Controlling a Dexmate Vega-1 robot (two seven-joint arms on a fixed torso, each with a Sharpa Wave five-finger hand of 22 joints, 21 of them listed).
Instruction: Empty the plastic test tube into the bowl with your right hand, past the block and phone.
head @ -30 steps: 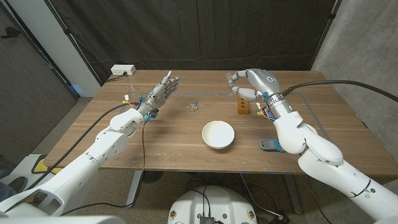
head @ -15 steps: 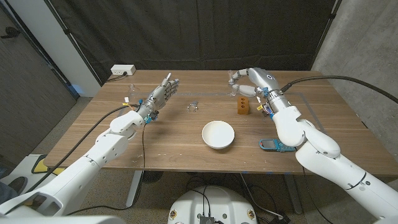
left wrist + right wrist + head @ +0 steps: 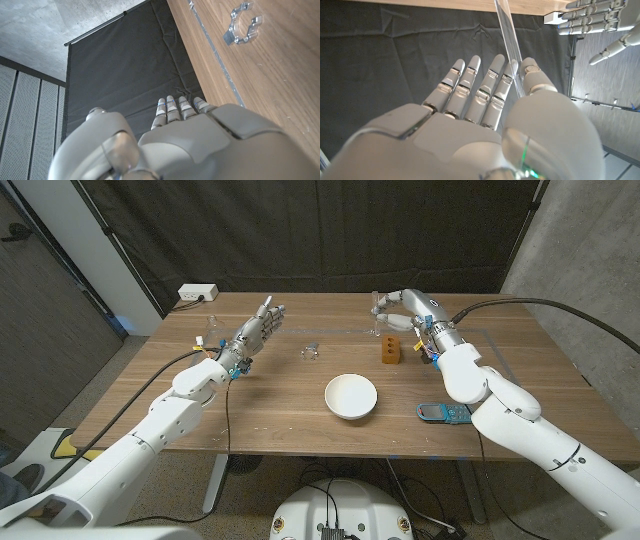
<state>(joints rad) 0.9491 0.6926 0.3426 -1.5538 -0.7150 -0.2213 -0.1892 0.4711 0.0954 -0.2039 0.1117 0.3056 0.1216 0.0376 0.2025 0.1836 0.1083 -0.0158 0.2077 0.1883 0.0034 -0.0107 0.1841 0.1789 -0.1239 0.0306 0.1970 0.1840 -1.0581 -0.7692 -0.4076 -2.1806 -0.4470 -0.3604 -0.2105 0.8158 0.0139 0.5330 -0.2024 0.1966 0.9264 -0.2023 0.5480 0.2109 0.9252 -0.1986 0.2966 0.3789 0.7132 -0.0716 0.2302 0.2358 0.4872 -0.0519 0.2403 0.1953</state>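
The clear plastic test tube (image 3: 376,313) is upright in the air above the table, near the wooden block (image 3: 389,350). My right hand (image 3: 402,304) is holding it. In the right wrist view the test tube (image 3: 508,40) runs between the thumb and the straight fingers of my right hand (image 3: 485,115); it is gripped there. The white bowl (image 3: 350,396) sits mid-table, and the phone (image 3: 443,413) lies to its right near the front edge. My left hand (image 3: 256,331) hovers open on the left, fingers spread.
A small clear plastic piece (image 3: 311,351) lies between the two hands, also seen as a clear plastic piece (image 3: 243,22) from the left wrist. A white power strip (image 3: 198,293) sits at the far left corner. A dark curtain hangs behind the table.
My right hand has moved only a little, still holding the test tube. The left hand has barely shifted.
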